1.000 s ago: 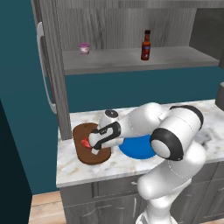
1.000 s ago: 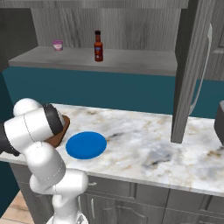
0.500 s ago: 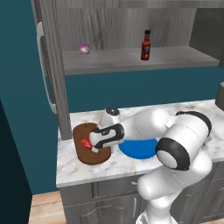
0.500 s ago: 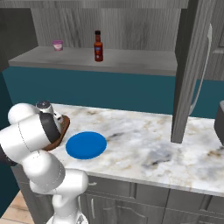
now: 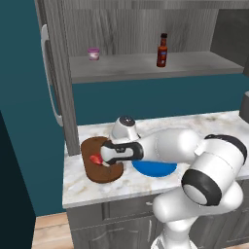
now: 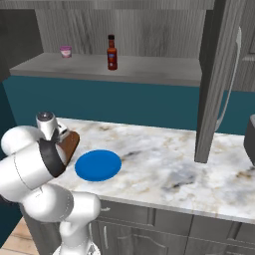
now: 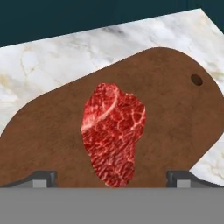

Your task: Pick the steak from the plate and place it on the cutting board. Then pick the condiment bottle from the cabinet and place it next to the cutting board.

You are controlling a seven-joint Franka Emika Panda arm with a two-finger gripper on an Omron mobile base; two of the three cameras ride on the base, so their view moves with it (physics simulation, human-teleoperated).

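Observation:
The steak (image 7: 113, 135), a small red raw piece, lies flat on the dark brown cutting board (image 7: 175, 113). My gripper (image 7: 111, 179) is open just above it, one fingertip on each side and neither touching the meat. From the left base view the steak (image 5: 95, 159) rests on the board (image 5: 104, 174) at the counter's left end, with the gripper (image 5: 103, 158) right beside it. The blue plate (image 5: 154, 168) sits bare next to the board, partly under my arm. The condiment bottle (image 5: 162, 50) stands upright on the cabinet shelf (image 5: 146, 65).
A short pink-lidded cup (image 5: 93, 53) stands at the shelf's left. The cabinet's open door hangs to the left of the board. The right base view has another open door hanging above the marble counter (image 6: 164, 164) and a dark appliance (image 6: 250, 139) at the far right.
The arm's elbow has swung right and lower while the hand stays over the board. The jaws remain wide apart and the steak lies still on the board.

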